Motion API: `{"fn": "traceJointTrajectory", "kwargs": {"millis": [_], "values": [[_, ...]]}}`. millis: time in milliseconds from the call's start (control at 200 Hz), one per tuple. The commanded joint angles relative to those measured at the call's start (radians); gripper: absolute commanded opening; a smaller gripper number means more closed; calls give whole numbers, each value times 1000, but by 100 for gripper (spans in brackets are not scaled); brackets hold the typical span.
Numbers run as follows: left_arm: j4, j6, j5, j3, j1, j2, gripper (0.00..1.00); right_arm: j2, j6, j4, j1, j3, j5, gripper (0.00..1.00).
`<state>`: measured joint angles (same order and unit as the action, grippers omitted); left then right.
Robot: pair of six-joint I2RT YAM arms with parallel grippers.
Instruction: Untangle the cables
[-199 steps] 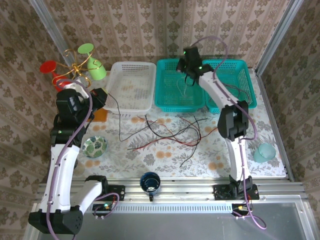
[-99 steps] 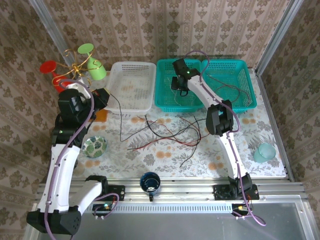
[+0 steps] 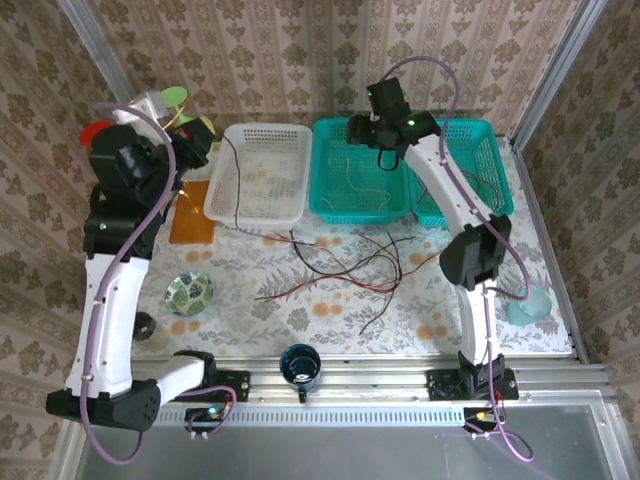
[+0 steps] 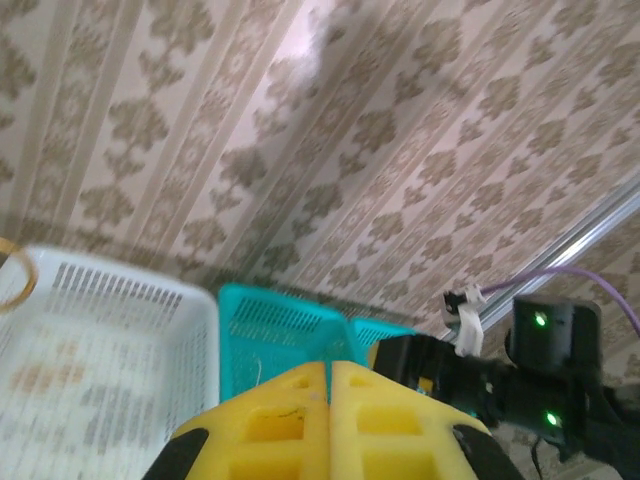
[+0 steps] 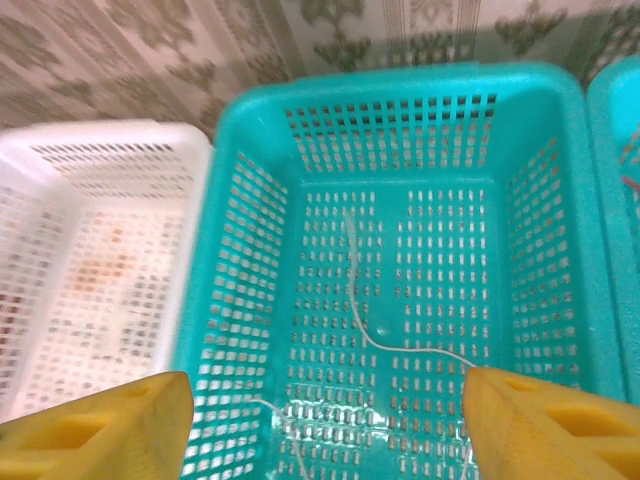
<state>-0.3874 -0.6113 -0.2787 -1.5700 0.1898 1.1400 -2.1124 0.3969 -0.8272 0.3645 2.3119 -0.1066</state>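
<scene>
The right gripper (image 5: 328, 388) hangs over the middle teal basket (image 5: 250, 230), its jaws wide apart and empty. A white cable (image 5: 352, 290) lies on that basket's floor. Left of the basket, the left gripper (image 4: 329, 375) is closed, seemingly pinching a black cable (image 3: 236, 195). Just in front of the basket, red and black cables (image 3: 345, 268) sprawl tangled.

Left arm (image 3: 108, 290) upright, left tool (image 4: 330, 382) pinched shut, right arm (image 3: 452, 192) outstretched, right tool (image 5: 328, 425) spread wide
</scene>
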Motion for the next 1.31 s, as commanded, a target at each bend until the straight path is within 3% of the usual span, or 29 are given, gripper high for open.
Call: {"fn": "traceJointTrajectory", "kwargs": {"millis": [0,240,550,665,930,1120,1300], "values": [[58,58,14,-108,18,43,0,96,-5,37,-2,-117,38,73],[128,123,43,-384,47,204,0,263,29,147,-3,-357,54,74],[101,279,120,-779,64,422,0,328,36,172,-15,-448,63,74],[112,335,165,-800,66,438,0,352,39,186,-21,-480,64,74],[126,372,132,-796,66,488,0,374,44,192,-41,-497,73,74],[80,370,104,-1094,66,621,0,376,47,184,-51,-482,76,74],[107,424,123,-1091,55,645,0,376,53,181,-50,-477,87,73]]}}
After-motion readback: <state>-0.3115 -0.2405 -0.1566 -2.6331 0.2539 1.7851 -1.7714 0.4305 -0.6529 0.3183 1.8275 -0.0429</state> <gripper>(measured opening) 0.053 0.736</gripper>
